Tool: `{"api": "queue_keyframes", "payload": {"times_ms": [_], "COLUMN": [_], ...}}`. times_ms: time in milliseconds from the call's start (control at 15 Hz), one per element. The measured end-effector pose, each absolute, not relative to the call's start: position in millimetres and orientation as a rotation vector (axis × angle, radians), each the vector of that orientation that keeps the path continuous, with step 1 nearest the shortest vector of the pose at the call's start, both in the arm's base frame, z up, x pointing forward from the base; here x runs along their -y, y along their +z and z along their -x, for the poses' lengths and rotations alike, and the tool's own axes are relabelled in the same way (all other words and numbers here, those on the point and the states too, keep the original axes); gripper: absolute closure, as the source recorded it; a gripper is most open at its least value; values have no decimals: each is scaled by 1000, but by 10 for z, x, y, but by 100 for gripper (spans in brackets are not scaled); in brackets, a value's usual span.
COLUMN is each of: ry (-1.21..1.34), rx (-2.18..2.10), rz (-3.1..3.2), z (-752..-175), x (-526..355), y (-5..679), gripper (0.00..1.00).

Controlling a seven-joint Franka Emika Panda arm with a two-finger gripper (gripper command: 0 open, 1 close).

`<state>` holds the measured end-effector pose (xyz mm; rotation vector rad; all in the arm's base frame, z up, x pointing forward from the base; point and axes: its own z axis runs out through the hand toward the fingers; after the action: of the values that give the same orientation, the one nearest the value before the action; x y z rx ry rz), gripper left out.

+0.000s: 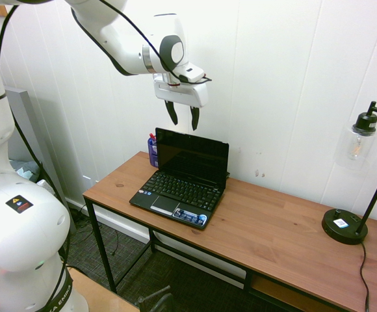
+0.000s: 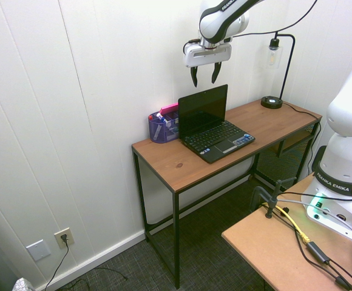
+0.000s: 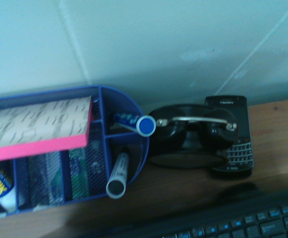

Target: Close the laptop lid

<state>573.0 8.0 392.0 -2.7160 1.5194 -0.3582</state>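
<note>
White panelled wall backs the worktop (image 1: 273, 227); the laptop lid (image 1: 192, 158) stands upright, and the gripper (image 1: 181, 117) hangs above it, fingers spread, grasping nothing.

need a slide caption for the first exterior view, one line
White arm's open claw hovers above the upright glossy black laptop lid on the wooden desk, black lamp at far end.

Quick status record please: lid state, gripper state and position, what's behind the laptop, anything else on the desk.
laptop lid: open, upright
gripper: open, empty, above the lid's top edge, not touching
behind laptop: blue mesh organizer with markers and pink notepad; sunglasses; BlackBerry phone
also on desk: black lamp, far end
</note>
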Motion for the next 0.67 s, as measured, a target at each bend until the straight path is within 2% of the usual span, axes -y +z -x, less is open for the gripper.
{"api": "queue_keyframes", "payload": {"times_ms": [200, 267, 667], "ry": [-377, -381, -338], "rx": [-1544, -1553, -1612], "rz": [2680, 2673, 2643], "z": [-6005, -6082, -6218], "x": [-11, 4, 102], "y": [3689, 3621, 3296], "gripper": [0, 100, 100]}}
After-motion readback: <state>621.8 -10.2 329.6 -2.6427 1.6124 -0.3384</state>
